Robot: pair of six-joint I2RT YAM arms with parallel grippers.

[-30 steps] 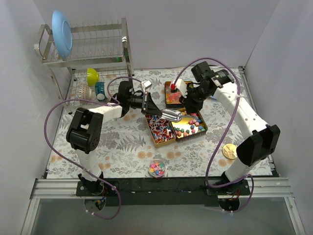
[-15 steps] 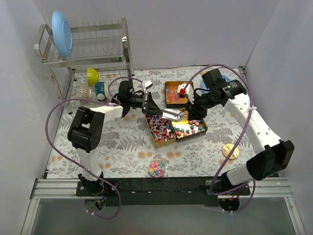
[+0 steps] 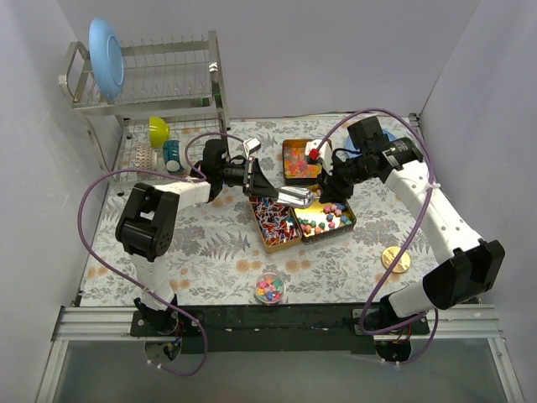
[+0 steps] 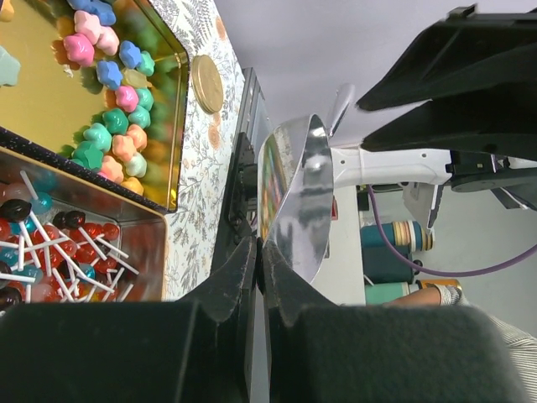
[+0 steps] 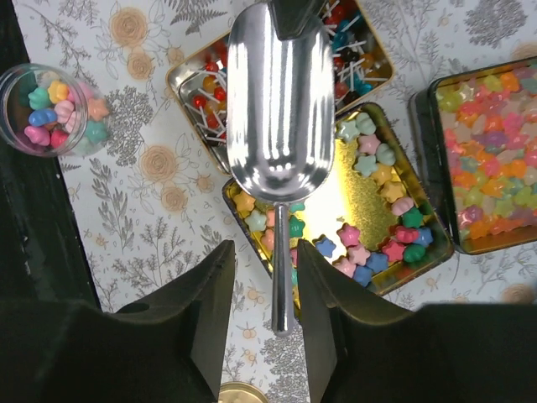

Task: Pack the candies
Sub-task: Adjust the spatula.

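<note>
Gripping a metal scoop (image 5: 279, 101) by the rim of its bowl, left hand (image 4: 260, 252) is clamped tight, fingers pressed on the steel edge. Scoop hangs above the desk (image 5: 151, 243), handle pointing away from left hand toward right hand (image 5: 264, 252).

Right hand spread apart: its 2 fingers straddle the handle, 1 each side, a gap on both sides, no contact.

- Directly under right hand and scoop: gold tin (image 5: 369, 197) with chunky star-shaped candies (image 5: 348, 235), pink, green, yellow, blue.
- Beyond its fingertips, under the scoop bowl: tin 2 (image 5: 180, 80), red and blue stick sweets (image 5: 210, 84).
- To right hand's right in the wrist view: tin 3 (image 5: 424, 109), orange-pink gummies (image 5: 495, 159).
- Off to its left, near the desk edge: small clear jar (image 5: 94, 134) holding several chunky candies.
</note>
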